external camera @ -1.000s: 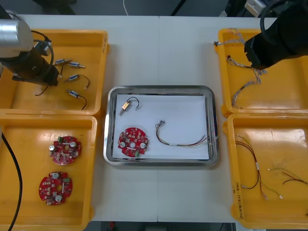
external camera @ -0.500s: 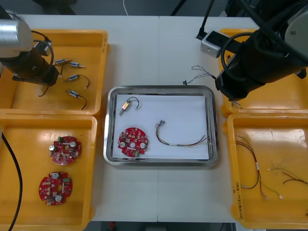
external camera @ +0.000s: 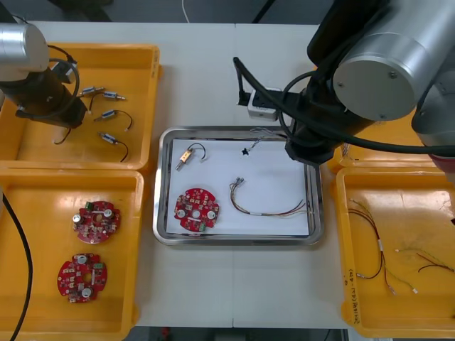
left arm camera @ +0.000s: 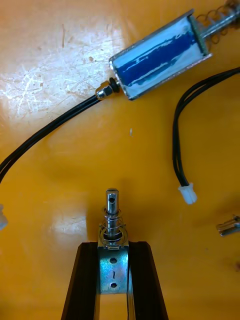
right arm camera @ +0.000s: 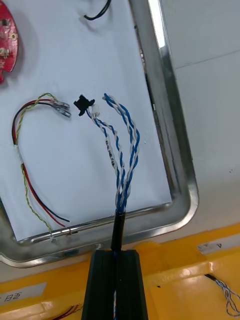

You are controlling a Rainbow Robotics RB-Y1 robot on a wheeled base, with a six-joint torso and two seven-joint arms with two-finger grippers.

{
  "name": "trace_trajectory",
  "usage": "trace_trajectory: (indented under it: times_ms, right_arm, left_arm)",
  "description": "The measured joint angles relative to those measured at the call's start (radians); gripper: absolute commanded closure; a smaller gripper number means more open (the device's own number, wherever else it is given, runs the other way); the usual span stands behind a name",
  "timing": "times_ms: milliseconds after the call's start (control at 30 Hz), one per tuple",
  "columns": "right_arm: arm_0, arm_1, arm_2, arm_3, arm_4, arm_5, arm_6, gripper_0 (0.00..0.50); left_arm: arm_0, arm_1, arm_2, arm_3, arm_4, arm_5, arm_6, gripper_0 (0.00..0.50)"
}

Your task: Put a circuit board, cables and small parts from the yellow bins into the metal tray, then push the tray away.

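jaws of the right gripper [right arm camera: 116, 256] pinch a twisted blue and white cable [right arm camera: 122, 150] hanging over the white-lined metal tray [right arm camera: 170, 125], which it should lower well inside the rim before letting go, while the left gripper [left arm camera: 114, 247] clamps a small silver metal part [left arm camera: 113, 220] in a yellow plastic bin [left arm camera: 50, 150].

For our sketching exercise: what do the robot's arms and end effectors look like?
The right arm has a rounded silver-grey joint housing, black segments and looping black cables. The left arm is likewise silver and black, with a black cable. The right end effector and left end effector have flat black fingers.
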Motion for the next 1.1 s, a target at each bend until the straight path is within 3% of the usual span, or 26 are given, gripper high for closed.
trace_trajectory:
  times_ms: [267,567,1100]
  right_arm:
    - [-0.002,0.007,0.089,0.071,0.007,-0.017,0.114,0.500]
    - [-0.003,0.032,0.144,0.160,0.026,-0.129,0.116,0.500]
    - [-0.004,0.047,0.241,0.334,0.067,-0.302,0.133,0.500]
  left_arm:
    - [0.000,0.000,0.019,-0.072,-0.016,0.079,0.000,0.500]
    - [0.010,0.000,0.028,-0.234,-0.026,0.192,0.000,0.500]
    - [0.105,0.000,0.032,-0.524,-0.028,0.370,0.001,0.500]
